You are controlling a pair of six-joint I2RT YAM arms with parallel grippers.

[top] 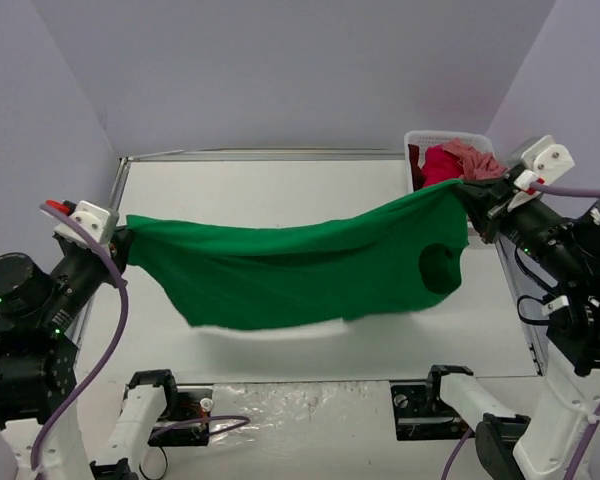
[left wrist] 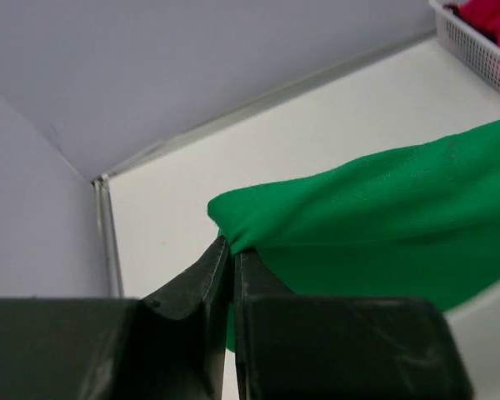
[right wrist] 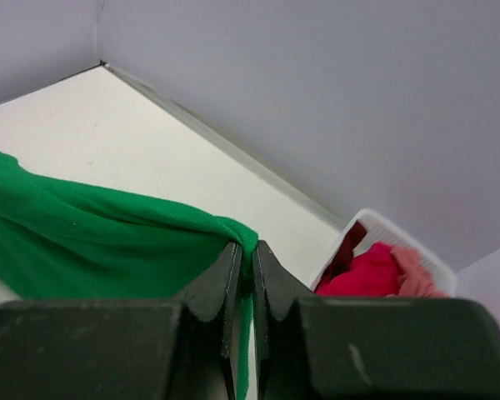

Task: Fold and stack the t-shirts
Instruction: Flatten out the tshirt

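Left fingers [left wrist: 202,282], right fingers [right wrist: 218,279] each pinching green t-shirt [top: 280,270], plain bright cloth stretched between, sagging midair

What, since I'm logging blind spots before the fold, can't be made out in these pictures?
Top view: the green t-shirt hides the table under it; its lower hem is blurred.
Top view: the right gripper covers the basket's near side, so the shirts inside can't be counted.
Top view: the left gripper's fingertips are buried in cloth.
Left wrist view: the frame edge cuts off the basket.
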